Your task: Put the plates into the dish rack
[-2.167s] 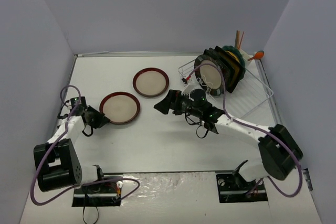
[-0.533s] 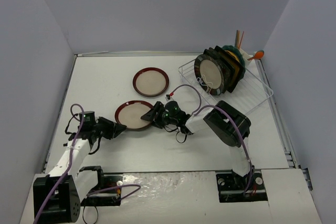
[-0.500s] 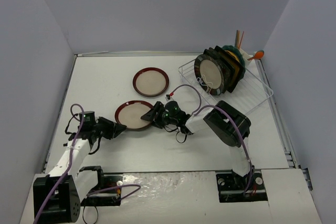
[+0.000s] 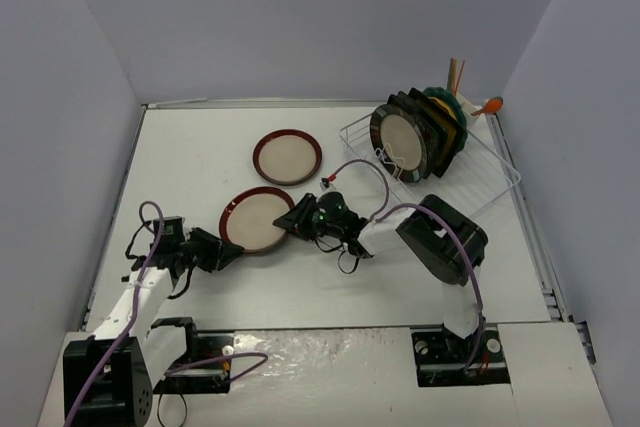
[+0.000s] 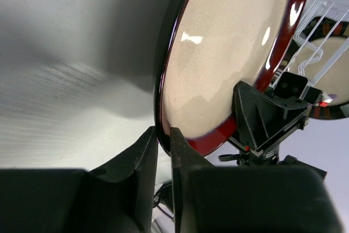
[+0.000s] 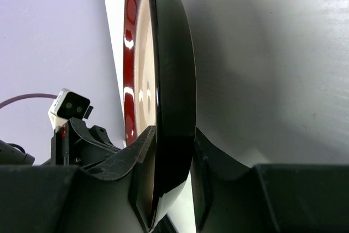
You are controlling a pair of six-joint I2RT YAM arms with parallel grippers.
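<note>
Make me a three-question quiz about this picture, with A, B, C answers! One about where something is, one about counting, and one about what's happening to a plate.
1. Where is the dish rack?
A. far right of the table
B. near left corner
C. between the arm bases

2. How many red-rimmed plates are outside the rack?
A. one
B. two
C. four

3. The nearer red-rimmed plate is:
A. lying untouched
B. gripped at its rim from both sides
C. standing in the rack

Answers:
1 A: the rack sits at the far right.
2 B: the nearer one and the farther red-rimmed plate.
3 B: the left end effector and the right end effector each pinch its rim.
</note>
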